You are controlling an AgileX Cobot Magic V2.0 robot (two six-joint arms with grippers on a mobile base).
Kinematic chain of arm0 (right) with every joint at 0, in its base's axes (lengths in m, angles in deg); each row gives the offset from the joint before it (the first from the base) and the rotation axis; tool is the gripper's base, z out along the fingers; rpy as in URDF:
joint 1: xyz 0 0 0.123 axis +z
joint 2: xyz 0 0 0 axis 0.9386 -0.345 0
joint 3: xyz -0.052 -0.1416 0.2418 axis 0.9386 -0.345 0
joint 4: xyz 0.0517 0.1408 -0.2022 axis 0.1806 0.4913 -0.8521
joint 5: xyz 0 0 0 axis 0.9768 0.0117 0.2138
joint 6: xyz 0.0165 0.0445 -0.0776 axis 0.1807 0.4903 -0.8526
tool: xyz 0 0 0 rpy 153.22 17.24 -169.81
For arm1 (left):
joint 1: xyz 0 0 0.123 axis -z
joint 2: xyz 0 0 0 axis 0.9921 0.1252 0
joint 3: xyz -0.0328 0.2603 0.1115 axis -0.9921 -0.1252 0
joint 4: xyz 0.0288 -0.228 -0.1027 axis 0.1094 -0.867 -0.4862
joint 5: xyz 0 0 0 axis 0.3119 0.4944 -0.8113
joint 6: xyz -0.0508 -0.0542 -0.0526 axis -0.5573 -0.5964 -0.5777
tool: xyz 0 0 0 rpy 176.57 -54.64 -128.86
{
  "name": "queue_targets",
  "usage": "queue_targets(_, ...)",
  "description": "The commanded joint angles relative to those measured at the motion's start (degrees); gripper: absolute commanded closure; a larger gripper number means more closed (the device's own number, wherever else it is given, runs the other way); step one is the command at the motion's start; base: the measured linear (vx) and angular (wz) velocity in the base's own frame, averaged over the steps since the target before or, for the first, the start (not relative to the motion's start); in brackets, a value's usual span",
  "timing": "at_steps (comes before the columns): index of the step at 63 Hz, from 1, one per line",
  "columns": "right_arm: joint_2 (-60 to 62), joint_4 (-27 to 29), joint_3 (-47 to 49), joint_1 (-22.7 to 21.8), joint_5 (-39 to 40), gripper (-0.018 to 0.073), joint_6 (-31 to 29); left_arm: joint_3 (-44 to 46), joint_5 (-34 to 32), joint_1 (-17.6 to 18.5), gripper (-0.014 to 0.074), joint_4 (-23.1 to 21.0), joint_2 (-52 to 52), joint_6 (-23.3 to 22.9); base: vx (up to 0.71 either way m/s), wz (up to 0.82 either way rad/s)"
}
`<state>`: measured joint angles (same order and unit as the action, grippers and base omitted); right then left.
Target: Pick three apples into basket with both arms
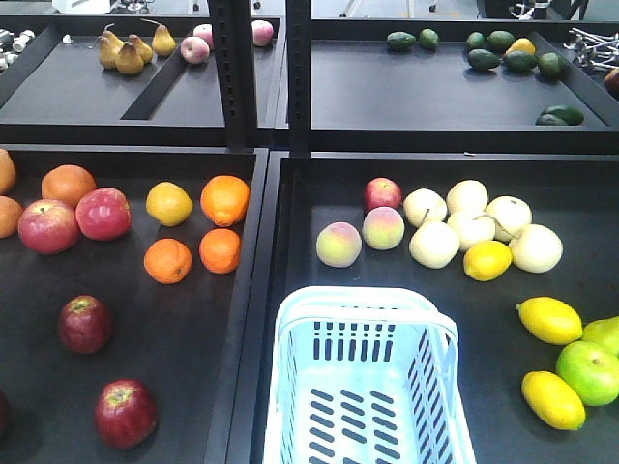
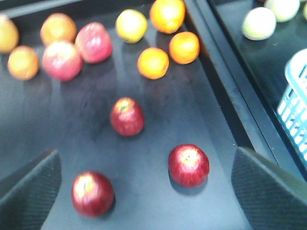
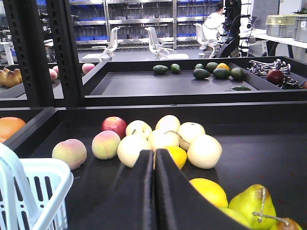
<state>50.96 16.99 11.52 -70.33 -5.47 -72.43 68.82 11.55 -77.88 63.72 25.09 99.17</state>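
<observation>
**Operator:** What was the condition on the left side?

**Technician:** The left end effector (image 2: pixel 146 153) hung above the left tray (image 1: pixel 184 387) of the black surface. Its fingers (image 2: pixel 29 191) were spread wide, with nothing between them. Three dark red apples lay on the tray below it, each apart from the others: the left apple (image 2: pixel 92 193), the middle apple (image 2: pixel 127 116) and the right apple (image 2: pixel 188 165). The front-facing view cut the left apple off at the frame edge. Behind them, two brighter pink-red apples (image 1: pixel 48 225) lay touching. The oranges (image 1: pixel 224 199) lay further right, near the divider between the trays.

**Operator:** Where was the basket?

**Technician:** The pale blue basket (image 1: pixel 290 387) stood upright in the right tray (image 1: pixel 498 329), just beside the divider. All three dark apples were on the left tray, outside the basket.

**Operator:** And the right side?

**Technician:** The right end effector (image 3: pixel 154 152) was closed, with its fingers pressed together and gripping nothing. It was held low over the right tray, with the basket to its left. Ahead of it lay two peaches (image 3: pixel 69 153), then a cluster of pale round fruits (image 3: pixel 204 151) that touched one another. Lemons (image 1: pixel 549 320) and a green apple (image 1: pixel 590 372) lay at the far right of the tray, well apart from the basket.
</observation>
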Motion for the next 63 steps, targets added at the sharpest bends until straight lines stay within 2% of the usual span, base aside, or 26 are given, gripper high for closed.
queue_targets(1, 0.7, -0.6, -0.7, 0.0, 4.6, 0.0568, 0.0, 1.9, -5.8, 0.1, -0.0118, -4.2, 1.8, 6.6, 0.0, 0.0)
queue_targets(6, 0.7, -0.6, -0.7, 0.0, 4.6, 0.0568, 0.0, 1.9, -7.1, 0.5, -0.0116, -10.0, 3.7, 14.7, 0.0, 0.0)
queue_targets(14, 0.7, -0.6, -0.7, 0.0, 4.6, 0.0568, 0.0, 1.9, -10.3, 3.6, -0.0116, -13.4, 7.9, 26.0, 0.0, 0.0)
queue_targets(31, 0.7, -0.6, -0.7, 0.0, 4.6, 0.0568, 0.0, 1.9, -21.9, 13.0, -0.0106, -12.5, 16.9, 36.5, 0.0, 0.0)
queue_targets(41, 0.7, -0.6, -0.7, 0.0, 4.6, 0.0568, 0.0, 3.0, -25.3, 19.1, -0.0104, -12.2, 22.3, 39.1, 0.0, 0.0)
queue_targets(63, 0.7, -0.6, -0.7, 0.0, 4.6, 0.0568, 0.0, 11.4, -26.9, 33.0, -0.0097, -6.7, 35.9, 39.1, 0.0, 0.0)
